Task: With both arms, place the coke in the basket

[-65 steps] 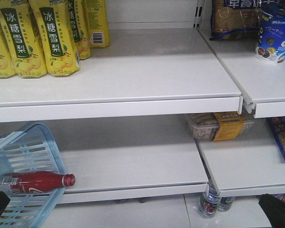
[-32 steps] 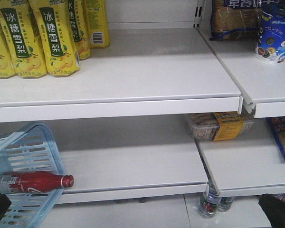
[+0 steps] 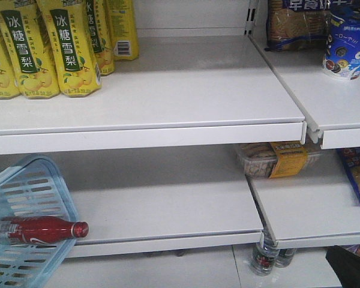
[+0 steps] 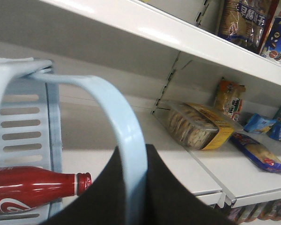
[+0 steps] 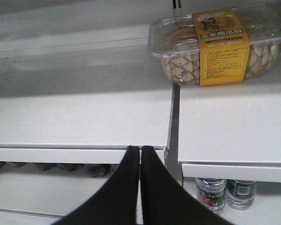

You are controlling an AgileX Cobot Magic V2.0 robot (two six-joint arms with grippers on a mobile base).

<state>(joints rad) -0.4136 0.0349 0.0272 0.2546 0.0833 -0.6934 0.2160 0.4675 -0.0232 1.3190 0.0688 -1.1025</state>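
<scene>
Coke [image 3: 39, 230] lies on its side inside the light blue basket [image 3: 45, 180]. Its red cap pokes out past the basket's right wall, over the front of the white shelf [image 3: 168, 204]. The basket hangs in front of the left end of this lower shelf and tips a bit.

From the left wrist view, the left gripper [image 4: 133, 187] has its two black fingers [image 4: 166, 197] pinching the basket's pale blue handle [image 4: 117, 122], one finger on each side of it. The coke shows just left of them, in front of the slotted wall.

From the right wrist view, the right gripper [image 5: 140, 161] has its fingers pressed together with nothing between them. It hangs in front of the shelf edge, well apart from the basket. A clear box of cookies with a yellow label [image 5: 215, 44] sits on the next shelf to the right. Yellow drink bottles [image 3: 66, 45] stand on the shelf above.
</scene>
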